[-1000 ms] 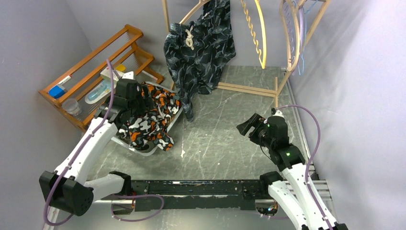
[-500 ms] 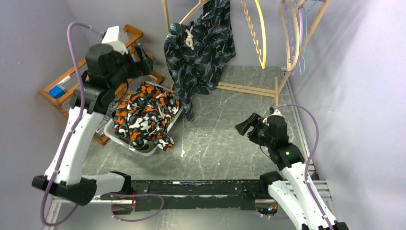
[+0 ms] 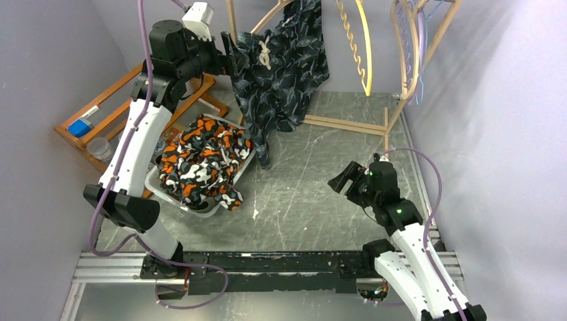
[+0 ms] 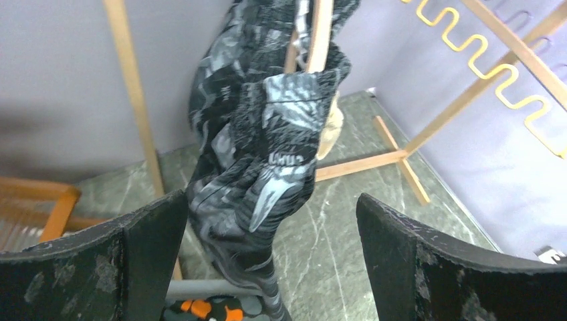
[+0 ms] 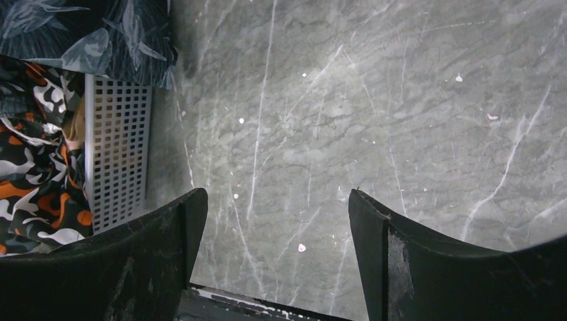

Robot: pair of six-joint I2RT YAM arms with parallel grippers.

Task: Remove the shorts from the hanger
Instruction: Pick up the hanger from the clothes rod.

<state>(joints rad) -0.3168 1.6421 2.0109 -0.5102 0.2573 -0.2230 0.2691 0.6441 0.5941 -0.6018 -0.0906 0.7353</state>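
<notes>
Dark leaf-print shorts [image 3: 284, 73] with a knotted white drawstring [image 3: 266, 52] hang from a curved wooden hanger [image 3: 262, 21] at the back. My left gripper [image 3: 229, 59] is raised beside their left edge, open and holding nothing. In the left wrist view the shorts [image 4: 257, 154] hang just beyond the spread fingers of the left gripper [image 4: 271, 204], draped over the hanger [image 4: 319, 33]. Orange-black-white camouflage shorts [image 3: 204, 164] lie heaped in a white basket [image 3: 155, 188]. My right gripper [image 3: 339, 179] hovers open over the bare floor, and the right wrist view shows this gripper [image 5: 277, 200] empty.
A wooden shelf rack [image 3: 127, 83] with bottles stands at the left wall behind the basket. A wooden stand [image 3: 348, 124] at the back carries a yellow wavy hanger [image 3: 349, 33] and several more hangers [image 3: 409, 47]. The basket's perforated wall [image 5: 117, 147] shows left of the right gripper.
My left arm rose from the basket, leaving the camouflage shorts there, and swung up and back to the hanging shorts with its jaws wider. The right arm barely moved.
</notes>
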